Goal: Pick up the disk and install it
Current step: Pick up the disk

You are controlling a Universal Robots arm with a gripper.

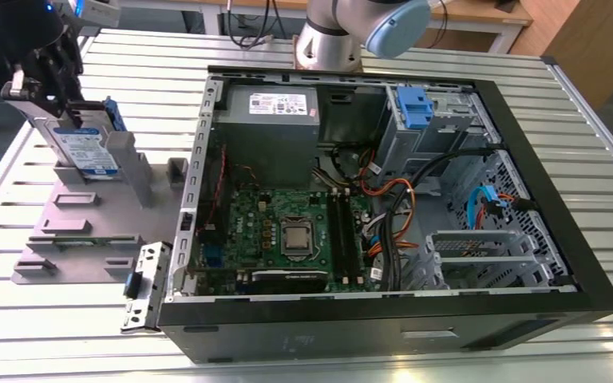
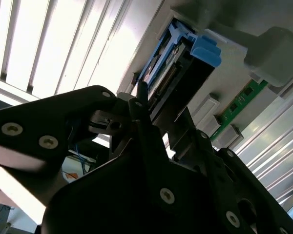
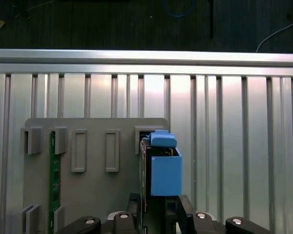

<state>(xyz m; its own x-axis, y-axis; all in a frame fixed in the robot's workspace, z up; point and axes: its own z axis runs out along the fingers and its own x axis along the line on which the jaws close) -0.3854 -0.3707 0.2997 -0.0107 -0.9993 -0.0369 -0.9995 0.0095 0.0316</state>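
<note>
Plainly, the disk (image 1: pixel 81 152) is nowhere near installed. We see it standing on edge, slightly tilted, at the grey fixture plate (image 1: pixel 83 231), which lies on the slatted metal table (image 1: pixel 73 335) at the exterior view's left, outside the computer case (image 1: pixel 392 307). Its silver face with the blue-and-white label is turned toward that camera. In the first wrist view we look along its narrow edge, the blue end tab uppermost and the plate's empty slots beside it.

The gripper (image 1: pixel 51 72) sits over the disk's upper end. In the second wrist view its black fingers (image 2: pixel 138 105) lie along either side of the drive body, close against it, so we judge the tool to be closed on the disk, not merely straddling it. We cannot tell whether the drive has left its slot or is seated there, because its lower edge meets the plate's uprights in the exterior view.

Farther out on the plate, a green memory stick (image 3: pixel 52 180) stands in another slot, apart from the disk. The case lies open on its side to the exterior view's right, close beside the fixture, with the power supply (image 1: pixel 269 104) and motherboard (image 1: pixel 285 231) exposed. The drive bay (image 1: pixel 434 128) is the empty metal cage at its near right corner.

So the grasp looks made, or all but made. The carry across to the case and the seating in the bay are not yet done.
</note>
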